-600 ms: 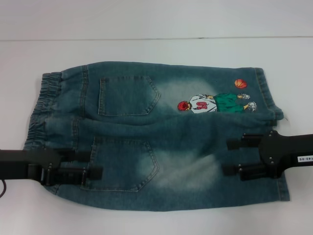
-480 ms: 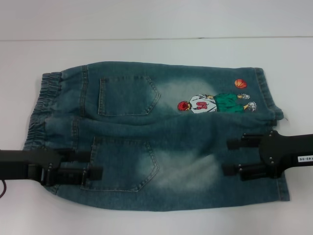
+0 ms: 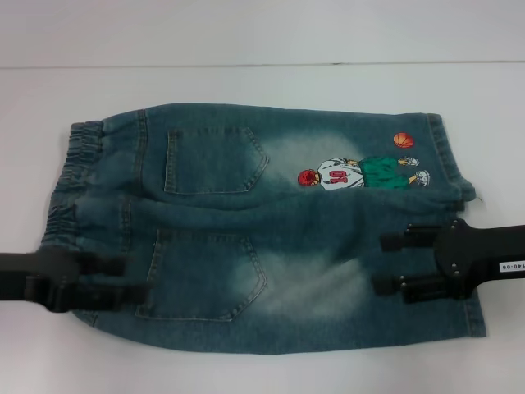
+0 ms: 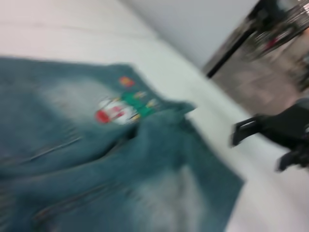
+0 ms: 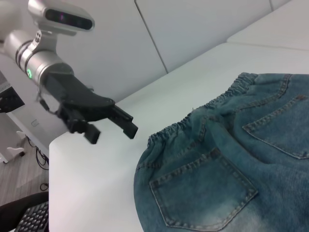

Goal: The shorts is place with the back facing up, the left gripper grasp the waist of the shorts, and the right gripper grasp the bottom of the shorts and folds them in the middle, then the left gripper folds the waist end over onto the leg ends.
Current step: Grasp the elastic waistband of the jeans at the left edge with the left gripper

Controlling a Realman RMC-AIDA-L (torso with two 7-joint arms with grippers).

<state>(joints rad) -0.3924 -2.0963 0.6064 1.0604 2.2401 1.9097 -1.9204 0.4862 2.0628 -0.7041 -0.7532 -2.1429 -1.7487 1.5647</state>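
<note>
Blue denim shorts (image 3: 312, 234) lie flat on the white table (image 3: 246, 82) with the back pockets up, the elastic waist (image 3: 70, 176) at the left and the leg ends (image 3: 459, 176) at the right. A cartoon basketball player patch (image 3: 361, 174) sits near the far leg's hem. My left gripper (image 3: 135, 279) hovers open over the near waist corner; the right wrist view shows this left gripper (image 5: 112, 134) raised beside the waistband (image 5: 193, 121). My right gripper (image 3: 380, 263) stands open over the near leg, close to the hem, holding nothing. The left wrist view shows the shorts (image 4: 159, 159) and the right gripper (image 4: 263, 145) beyond.
The table edge (image 5: 53, 145) drops off beside the waist end, with floor and a keyboard (image 5: 31, 220) below. A pale wall (image 5: 193, 29) runs behind the table. Bare tabletop surrounds the shorts on the far side.
My left gripper has drawn back to the left, from beside the near back pocket toward the waist edge. The right gripper and the shorts have not moved.
</note>
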